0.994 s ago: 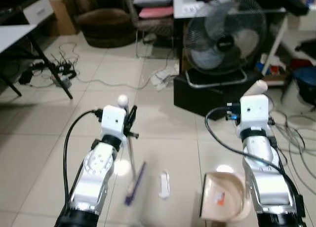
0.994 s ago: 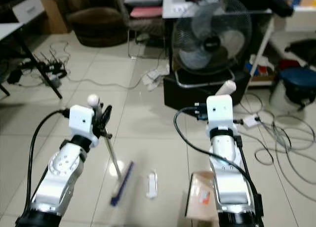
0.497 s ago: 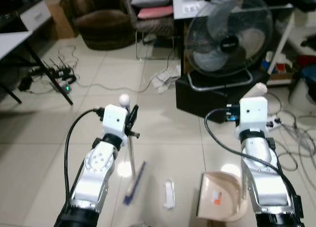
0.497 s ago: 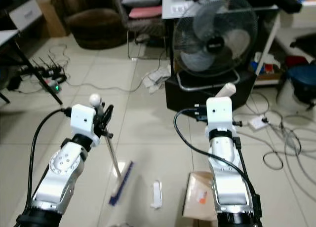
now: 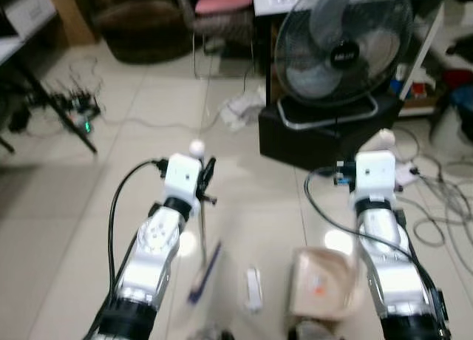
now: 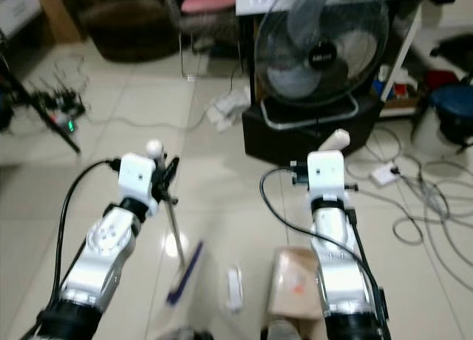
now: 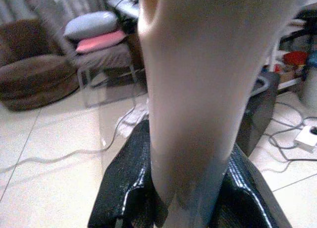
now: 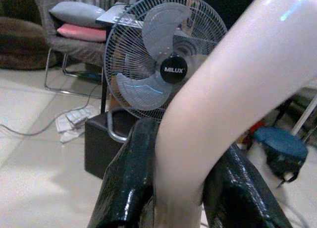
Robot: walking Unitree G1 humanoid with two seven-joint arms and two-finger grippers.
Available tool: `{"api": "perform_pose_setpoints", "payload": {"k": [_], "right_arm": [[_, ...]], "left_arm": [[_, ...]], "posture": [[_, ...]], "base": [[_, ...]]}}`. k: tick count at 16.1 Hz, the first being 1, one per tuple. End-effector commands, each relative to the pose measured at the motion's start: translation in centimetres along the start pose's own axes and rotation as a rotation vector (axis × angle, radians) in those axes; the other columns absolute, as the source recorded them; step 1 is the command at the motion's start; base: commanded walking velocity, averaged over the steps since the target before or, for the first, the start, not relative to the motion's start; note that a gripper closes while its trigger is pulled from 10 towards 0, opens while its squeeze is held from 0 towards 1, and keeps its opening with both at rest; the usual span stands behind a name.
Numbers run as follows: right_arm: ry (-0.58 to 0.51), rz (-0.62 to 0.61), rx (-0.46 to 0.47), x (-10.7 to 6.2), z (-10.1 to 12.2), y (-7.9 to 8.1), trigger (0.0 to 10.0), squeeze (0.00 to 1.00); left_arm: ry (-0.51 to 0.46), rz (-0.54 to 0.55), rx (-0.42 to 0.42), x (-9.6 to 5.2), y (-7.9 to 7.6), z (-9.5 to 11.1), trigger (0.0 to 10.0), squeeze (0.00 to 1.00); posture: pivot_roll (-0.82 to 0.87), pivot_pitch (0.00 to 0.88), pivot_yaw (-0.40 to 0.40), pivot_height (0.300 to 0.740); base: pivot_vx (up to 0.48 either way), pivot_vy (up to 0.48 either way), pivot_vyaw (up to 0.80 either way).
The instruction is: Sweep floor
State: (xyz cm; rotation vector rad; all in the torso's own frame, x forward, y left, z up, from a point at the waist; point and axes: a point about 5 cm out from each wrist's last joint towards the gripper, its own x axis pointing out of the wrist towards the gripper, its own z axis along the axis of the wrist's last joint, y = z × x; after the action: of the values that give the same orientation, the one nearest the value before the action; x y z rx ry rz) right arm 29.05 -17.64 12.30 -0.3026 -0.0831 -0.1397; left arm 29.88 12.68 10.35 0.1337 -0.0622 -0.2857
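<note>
Left claw (image 5: 205, 179) is gripping the broom (image 5: 202, 270), its bristles reaching the tile floor (image 5: 89, 199) near a white scrap (image 5: 253, 287). Right claw (image 8: 181, 188) is clamping the dustpan (image 5: 319, 293). Risk: loose cables (image 5: 436, 207) far right could be snagging either tool.

- Broom (image 5: 201, 240): thin metal pole with a pale round knob on top, standing nearly upright, blue bristle head down on the tiled floor (image 5: 66, 229).
- Dustpan (image 5: 318, 292): beige, orange label inside, near the floor right of the broom, its pale handle rising upward.
</note>
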Motion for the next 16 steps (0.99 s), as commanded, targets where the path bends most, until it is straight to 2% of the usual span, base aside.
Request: {"api": "perform_pose_setpoints", "payload": {"k": [1, 4, 7, 9, 11, 14, 16], "right_arm": [[-0.074, 0.011, 0.005, 0.6, 1.0, 0.5, 10.0, 0.00], [-0.129, 0.034, -0.042, 1.3, 0.6, 0.7, 10.0, 0.00], [-0.186, 0.060, -0.094, 1.8, 0.2, 0.9, 10.0, 0.00], [-0.202, 0.108, -0.100, 2.0, -0.2, 1.8, 10.0, 0.00], [-0.208, 0.179, -0.058, 2.1, -0.4, 4.0, 10.0, 0.00], [-0.195, 0.249, 0.010, 1.4, -0.6, 7.4, 10.0, 0.00], [-0.189, 0.272, 0.022, 0.9, -0.8, 8.7, 10.0, 0.00]], "left_arm": [[0.013, 0.072, 0.036, -0.3, 1.5, -0.5, 10.0, 0.00], [0.018, 0.133, 0.031, -0.2, 1.9, -1.0, 10.0, 0.00], [-0.008, 0.153, 0.020, 0.2, 1.6, -0.9, 10.0, 0.00], [-0.015, 0.168, 0.029, 0.6, 1.6, -1.0, 10.0, 0.00], [-0.042, 0.210, 0.053, 1.1, 2.0, -0.8, 10.0, 0.00], [-0.054, 0.240, 0.041, 2.1, 2.2, -0.5, 10.0, 0.00], [-0.054, 0.238, 0.033, 2.6, 1.9, -0.5, 10.0, 0.00]], "posture": [[0.00, 0.191, 0.120, 0.740], [0.01, 0.242, 0.105, 0.740], [0.04, 0.283, 0.090, 0.740], [0.05, 0.300, 0.091, 0.740], [0.06, 0.321, 0.098, 0.740], [0.05, 0.334, 0.098, 0.740], [0.05, 0.339, 0.095, 0.740]], "base": [[0.000, 0.000, 0.00], [0.000, 0.000, 0.00], [0.000, 0.000, 0.00], [0.000, 0.000, 0.00], [0.000, 0.000, 0.00], [0.000, 0.000, 0.00], [0.000, 0.000, 0.00]]}}
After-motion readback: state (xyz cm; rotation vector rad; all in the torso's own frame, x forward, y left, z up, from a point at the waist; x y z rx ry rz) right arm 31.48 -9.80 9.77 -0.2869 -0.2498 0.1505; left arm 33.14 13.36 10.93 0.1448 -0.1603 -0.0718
